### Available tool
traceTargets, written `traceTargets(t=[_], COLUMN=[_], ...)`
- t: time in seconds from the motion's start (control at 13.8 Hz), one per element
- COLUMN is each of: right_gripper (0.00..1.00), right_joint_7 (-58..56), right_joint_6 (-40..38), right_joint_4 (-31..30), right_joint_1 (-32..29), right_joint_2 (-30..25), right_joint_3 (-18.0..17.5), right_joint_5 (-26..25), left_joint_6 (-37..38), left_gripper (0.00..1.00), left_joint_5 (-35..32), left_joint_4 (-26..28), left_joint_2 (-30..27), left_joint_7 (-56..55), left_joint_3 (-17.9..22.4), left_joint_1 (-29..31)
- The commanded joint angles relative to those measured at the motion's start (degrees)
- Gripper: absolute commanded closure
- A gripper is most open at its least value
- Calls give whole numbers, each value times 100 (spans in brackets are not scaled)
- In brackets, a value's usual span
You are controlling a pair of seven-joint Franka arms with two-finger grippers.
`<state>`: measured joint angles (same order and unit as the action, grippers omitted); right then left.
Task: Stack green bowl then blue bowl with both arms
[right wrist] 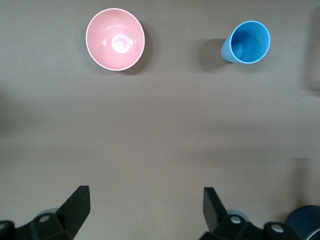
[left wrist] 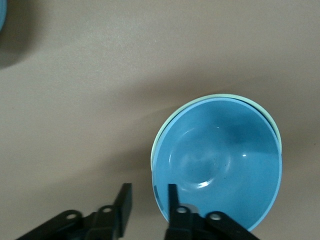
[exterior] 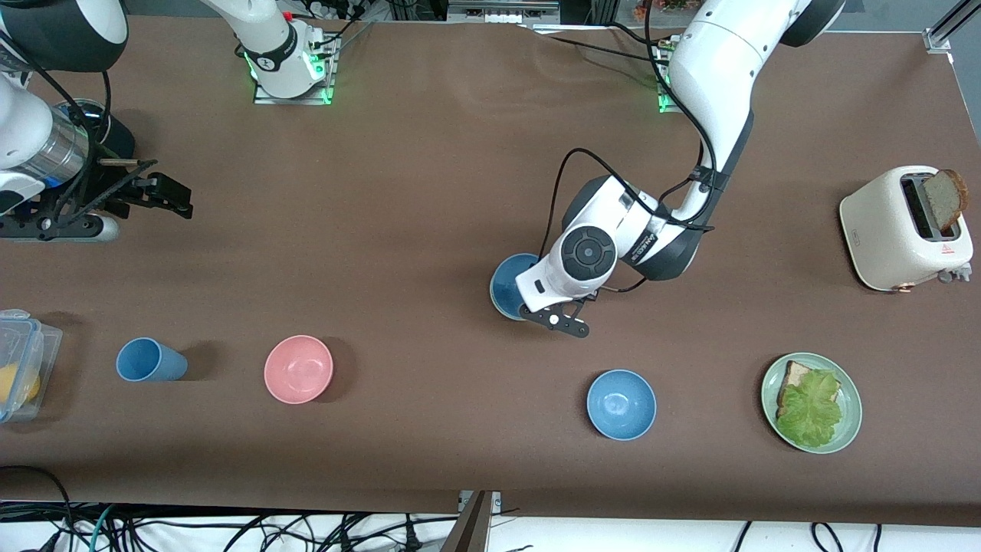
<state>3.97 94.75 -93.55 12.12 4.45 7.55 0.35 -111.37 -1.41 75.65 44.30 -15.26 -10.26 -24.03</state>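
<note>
Left tool (left wrist: 147, 200) sits low over the stacked bowls at mid-frame of the front view, fingers partly apart with the near rim of the blue bowl (left wrist: 220, 165) between them, one finger inside and one outside; not squeezing it as far as the wrist view shows. That blue bowl is nested inside the green bowl (left wrist: 165, 131), which only shows as a thin pale rim around it. Right tool (right wrist: 146, 197) waits wide open over bare tabletop (exterior: 398, 192) at the upper left of the front view, holding nothing. Lower in the frame there's a blue cup (exterior: 149, 359), a pink bowl (exterior: 298, 369), a second blue bowl (exterior: 621, 404) and a green plate (exterior: 849, 418) with bread and lettuce. Toaster (exterior: 900, 230) with a slice of bread is at the frame's right edge.
</note>
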Motion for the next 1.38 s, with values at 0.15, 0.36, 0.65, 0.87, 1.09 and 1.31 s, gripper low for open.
traceTargets(t=[0.15,0.36,0.65,0.87,1.09,1.31], right_gripper=[0,0,0,0,0,0], right_joint_7=[-81,-81,-81,-90,-81,-90], right_joint_6=[-114,-114,-114,-114,-114,-114], right_joint_4=[100,100,100,100,91,91], right_joint_1=[-61,-61,-70,-70,-70,-70], right_joint_2=[13,13,13,13,21,21], right_joint_3=[-34,-34,-34,-34,-34,-34], right_joint_5=[44,44,44,44,44,52], left_joint_6=[281,886,2046,2576,3277,3289], left_gripper=[0,0,0,0,0,0], left_joint_5=[36,27,9,9,35,27], left_joint_4=[-67,-94,-103,-103,-94,20], left_joint_2=[-518,-1150,-1976,-2504,-2847,-2989], left_joint_7=[-65,-38,67,531,971,1051], left_joint_3=[139,130,130,130,95,147], left_joint_1=[196,889,1628,1893,2261,2446])
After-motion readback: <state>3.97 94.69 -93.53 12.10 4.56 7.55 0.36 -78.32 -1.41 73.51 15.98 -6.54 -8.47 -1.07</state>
